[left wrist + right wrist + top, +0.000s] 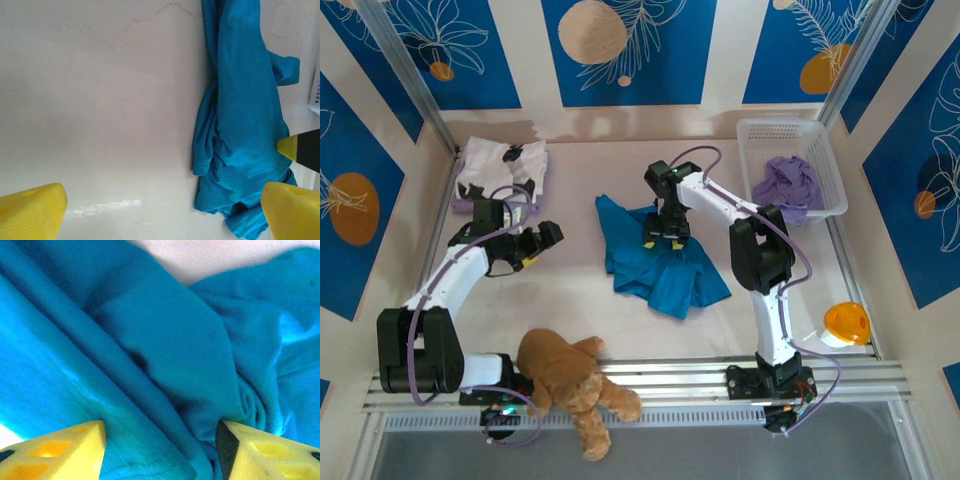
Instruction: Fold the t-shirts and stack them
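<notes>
Two grippers are sharing the flattening step, as I judge it: my right gripper (160,439) is straddling, fingers apart, a ridge of the crumpled teal-blue t-shirt (665,272) at the middle of the table (570,300), my left gripper (536,246) is hovering open to its left, and closing on that ridge is looking like the next need.

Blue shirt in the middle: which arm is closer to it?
Right. The right arm has its jaws open, pressed into the blue shirt; the left arm holds open jaws over bare table to its left.
</notes>
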Controlling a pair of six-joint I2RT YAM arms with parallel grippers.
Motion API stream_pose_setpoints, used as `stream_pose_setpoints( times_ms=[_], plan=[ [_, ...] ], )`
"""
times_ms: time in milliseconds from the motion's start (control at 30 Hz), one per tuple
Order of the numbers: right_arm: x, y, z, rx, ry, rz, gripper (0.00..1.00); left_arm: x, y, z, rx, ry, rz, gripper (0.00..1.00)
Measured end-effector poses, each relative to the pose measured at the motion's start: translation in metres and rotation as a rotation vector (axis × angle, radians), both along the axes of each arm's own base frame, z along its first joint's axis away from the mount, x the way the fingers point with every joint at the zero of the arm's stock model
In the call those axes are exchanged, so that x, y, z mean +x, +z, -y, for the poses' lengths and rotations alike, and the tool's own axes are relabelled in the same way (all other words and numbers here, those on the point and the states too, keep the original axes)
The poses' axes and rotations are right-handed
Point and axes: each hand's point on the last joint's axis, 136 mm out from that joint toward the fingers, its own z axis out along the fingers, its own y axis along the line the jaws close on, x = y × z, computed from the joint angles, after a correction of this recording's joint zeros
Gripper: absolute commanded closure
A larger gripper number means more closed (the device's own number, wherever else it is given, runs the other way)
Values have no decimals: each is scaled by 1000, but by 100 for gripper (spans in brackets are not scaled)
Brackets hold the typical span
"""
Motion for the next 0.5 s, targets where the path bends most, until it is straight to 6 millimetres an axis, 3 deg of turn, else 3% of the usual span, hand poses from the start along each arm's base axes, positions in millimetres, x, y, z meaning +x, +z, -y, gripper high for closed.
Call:
stream_pose_setpoints(
  times_ms=[200, 500],
  plan=[
    [-13, 1, 8, -5, 1, -3, 49, 1, 1, 6, 0, -14, 9, 1],
    [-12, 20, 1, 22, 16, 53, 60, 1, -2, 10, 6, -24, 4, 1]
  ],
)
